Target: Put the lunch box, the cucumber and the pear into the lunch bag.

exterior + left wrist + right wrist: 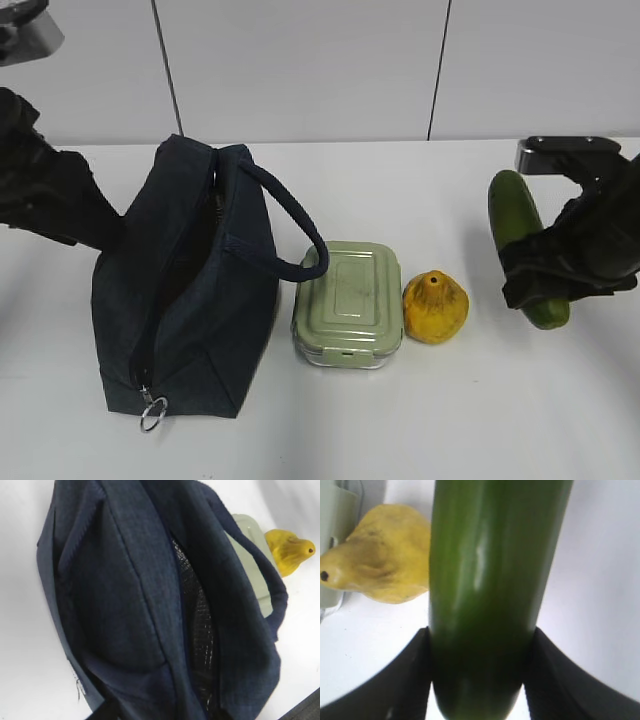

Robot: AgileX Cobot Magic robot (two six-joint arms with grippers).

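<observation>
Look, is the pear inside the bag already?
No, the pear sits on the table beside the lunch box, outside the lunch bag.

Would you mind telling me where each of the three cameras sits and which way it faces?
Exterior view: in front of the table, slanting down at the lunch bag, lunch box, pear and cucumber; both dark arms show, the right gripper around the cucumber.
Left wrist view: above the lunch bag, looking into its open mouth; only a dark edge of the gripper shows at the bottom.
Right wrist view: just behind the right gripper, along the cucumber; both fingers show.
Shared: the pear appears in all three views.
</observation>
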